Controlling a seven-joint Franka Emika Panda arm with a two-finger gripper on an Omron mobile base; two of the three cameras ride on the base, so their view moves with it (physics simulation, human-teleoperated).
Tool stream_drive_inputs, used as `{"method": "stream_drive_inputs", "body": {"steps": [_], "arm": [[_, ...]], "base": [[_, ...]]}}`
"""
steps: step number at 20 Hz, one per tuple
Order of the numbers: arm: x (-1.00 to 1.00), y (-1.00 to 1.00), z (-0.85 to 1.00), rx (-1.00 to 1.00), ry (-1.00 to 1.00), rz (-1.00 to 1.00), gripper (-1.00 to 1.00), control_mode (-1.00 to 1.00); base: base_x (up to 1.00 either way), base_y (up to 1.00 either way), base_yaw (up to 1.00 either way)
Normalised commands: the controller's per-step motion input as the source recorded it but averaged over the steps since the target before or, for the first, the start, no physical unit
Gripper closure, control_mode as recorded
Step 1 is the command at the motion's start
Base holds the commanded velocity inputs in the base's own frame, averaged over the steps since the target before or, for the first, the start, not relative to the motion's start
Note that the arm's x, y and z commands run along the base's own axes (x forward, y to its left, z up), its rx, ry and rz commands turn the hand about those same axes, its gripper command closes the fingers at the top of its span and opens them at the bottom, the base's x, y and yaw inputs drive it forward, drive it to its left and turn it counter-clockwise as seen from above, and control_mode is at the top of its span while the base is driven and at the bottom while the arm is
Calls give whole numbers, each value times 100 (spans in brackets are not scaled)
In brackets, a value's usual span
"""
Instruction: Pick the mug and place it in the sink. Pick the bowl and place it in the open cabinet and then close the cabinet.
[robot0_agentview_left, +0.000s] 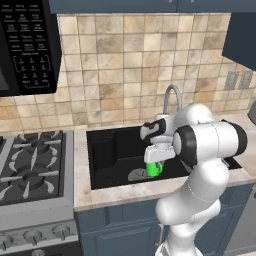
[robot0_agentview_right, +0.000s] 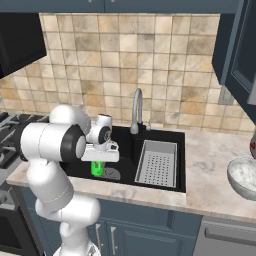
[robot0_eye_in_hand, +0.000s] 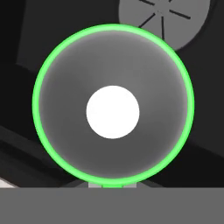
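Mug (robot0_agentview_left: 154, 169), bright green, upright at frame centre, gripped by closed hand (robot0_agentview_left: 154, 165) inside black sink (robot0_agentview_left: 107, 150), beside round drain (robot0_agentview_left: 136, 174). Marbled bowl (robot0_agentview_right: 244, 176) on tabletop (robot0_agentview_right: 210, 160), far right.

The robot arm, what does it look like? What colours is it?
The arm is glossy white with fat, rounded segments and dark bands at the joints, like big black rings. Its end effector is a small white block. No cables or markings show.
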Motion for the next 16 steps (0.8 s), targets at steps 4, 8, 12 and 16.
{"method": "stream_drive_inputs", "body": {"steps": [4, 8, 12, 16], "arm": [[20, 0, -2, 0, -4, -2, 100, -100], [22, 0, -6, 0, -2, -3, 100, -100], [16, 0, -16, 0, 0, -3, 100, -100], [10, 0, -35, 0, 0, -3, 100, -100]], "base": [[0, 0, 0], [0, 0, 0], [0, 0, 0], [0, 0, 0]]}}
